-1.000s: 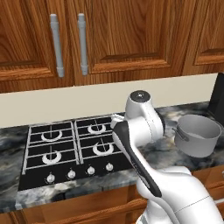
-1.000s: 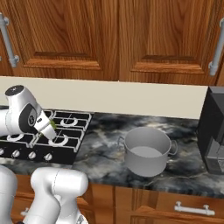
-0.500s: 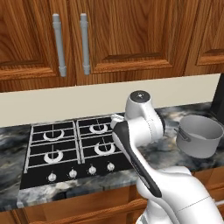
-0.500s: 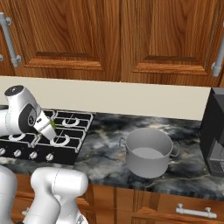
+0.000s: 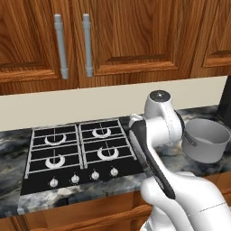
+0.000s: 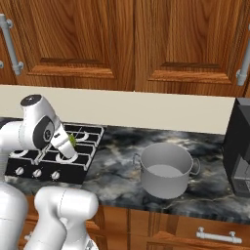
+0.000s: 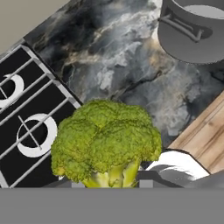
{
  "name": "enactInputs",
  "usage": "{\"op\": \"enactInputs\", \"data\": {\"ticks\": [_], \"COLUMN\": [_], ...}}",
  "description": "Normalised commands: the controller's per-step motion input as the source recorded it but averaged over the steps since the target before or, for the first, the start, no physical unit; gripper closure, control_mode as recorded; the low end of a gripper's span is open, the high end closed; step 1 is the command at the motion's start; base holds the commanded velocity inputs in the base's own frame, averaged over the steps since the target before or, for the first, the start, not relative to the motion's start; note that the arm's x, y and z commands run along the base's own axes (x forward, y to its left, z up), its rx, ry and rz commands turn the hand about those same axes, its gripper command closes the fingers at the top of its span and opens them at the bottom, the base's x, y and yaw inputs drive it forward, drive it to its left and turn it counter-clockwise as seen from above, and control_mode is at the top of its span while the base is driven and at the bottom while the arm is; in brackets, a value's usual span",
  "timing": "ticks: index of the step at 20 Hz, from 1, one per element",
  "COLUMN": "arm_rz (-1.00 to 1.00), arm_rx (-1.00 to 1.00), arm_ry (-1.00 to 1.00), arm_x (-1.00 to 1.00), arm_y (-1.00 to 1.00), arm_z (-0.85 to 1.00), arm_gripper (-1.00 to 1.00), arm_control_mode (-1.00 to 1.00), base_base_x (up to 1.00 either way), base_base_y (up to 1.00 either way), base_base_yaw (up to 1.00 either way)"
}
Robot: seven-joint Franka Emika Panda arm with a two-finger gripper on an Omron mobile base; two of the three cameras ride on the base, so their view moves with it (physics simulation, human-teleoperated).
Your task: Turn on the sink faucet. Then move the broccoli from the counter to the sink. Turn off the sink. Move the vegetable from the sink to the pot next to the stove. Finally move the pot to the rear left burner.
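Broccoli [image 7: 106, 142]: bumpy, rounded green crown on a pale yellow-green stalk. In the hand view it sits right at the gripper [image 7: 113, 181], stalk down between the dark finger tips. Gripper closed tight on the stalk, floret held up off the desk. In the right base view a small green speck [image 6: 72, 140] shows at the end of the white wrist, above the right edge of the stove [image 6: 58, 155].

Pot [image 6: 166, 169]: plain grey metal cylinder, smooth, dull sheen, light inside, two small side handles. Stands upright on the desk [image 6: 117, 176], to the right of the stove and apart from it. In the hand view it lies at the top right [image 7: 192, 30], well apart from the floret.

Stove in the left base view [image 5: 76, 153]: flat black cooktop, thin pale grates in squares, four pale burner rings, a row of small round knobs along the front edge.

Desk: stone slab, marbled black, grey and white, glossy; brown wooden cabinet fronts below it.

Room: plain cream backsplash [image 5: 67, 106] behind the stove; above it wooden wall cabinets [image 5: 122, 36], reddish-brown with raised panels and long grey bar handles. A dark boxy appliance [image 6: 239, 149] stands at the far right of the desk, beside the pot.
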Motion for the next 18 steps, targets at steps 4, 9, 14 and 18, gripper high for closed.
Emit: {"op": "enactInputs", "data": {"ticks": [4,9,14,18], "arm_rz": [-0.13,-0.14,-0.15,-0.16], "arm_rx": [0.0,0.0,0.0,0.0], "arm_ry": [0.02,0.05,0.04,0.02], "arm_x": [0.0,0.0,0.0,0.0], "arm_y": [-0.71,-0.75,-0.89,-0.85], "arm_z": [0.06,0.02,0.06,0.13], "arm_gripper": [1.0,1.0,1.0,1.0], "arm_control_mode": [-1.0,-1.0,-1.0,-1.0], "base_base_x": [0.0,0.0,0.0,0.0], "base_base_y": [0.0,0.0,0.0,0.0], "base_base_yaw": [0.0,0.0,0.0,0.0]}}
